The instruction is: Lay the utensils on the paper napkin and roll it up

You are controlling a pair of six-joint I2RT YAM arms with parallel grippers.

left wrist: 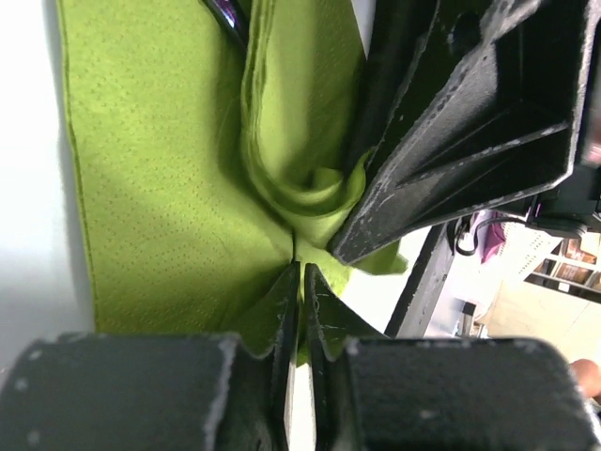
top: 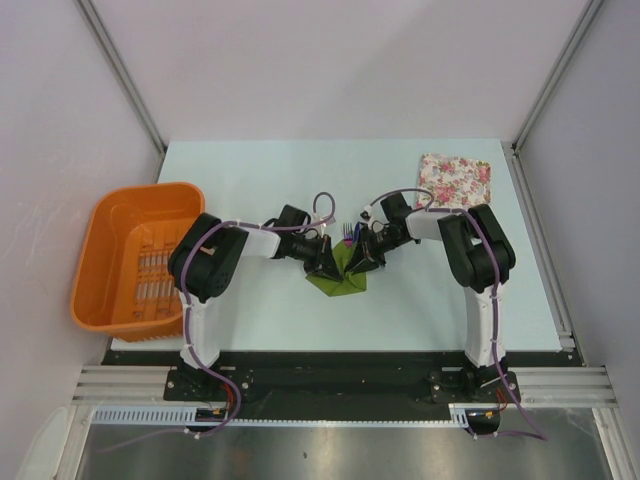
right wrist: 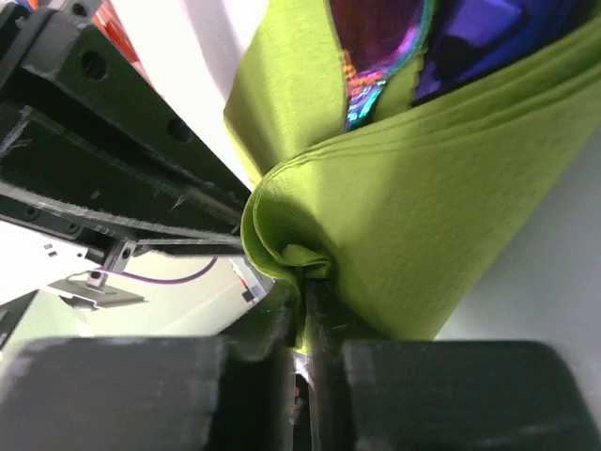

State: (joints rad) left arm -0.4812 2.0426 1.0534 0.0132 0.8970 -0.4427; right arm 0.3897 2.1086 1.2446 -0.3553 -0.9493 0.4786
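The olive-green paper napkin (top: 338, 278) lies mid-table, folded up over the utensils (top: 347, 232), whose tips stick out at its far side. My left gripper (top: 326, 262) and right gripper (top: 362, 258) meet over it from either side. In the left wrist view the left gripper (left wrist: 300, 269) is shut on a bunched fold of the paper napkin (left wrist: 160, 188), a dark utensil handle (left wrist: 228, 13) shows at the top, and the other arm's finger (left wrist: 451, 141) is close beside. In the right wrist view the right gripper (right wrist: 305, 284) is shut on a curled napkin edge (right wrist: 413, 188) wrapped round iridescent purple utensils (right wrist: 394, 38).
An orange basket (top: 135, 258) stands at the table's left edge. A pink-and-white floral pad (top: 455, 180) lies at the back right. The left arm's gripper body (right wrist: 94, 141) crowds the right wrist's left side.
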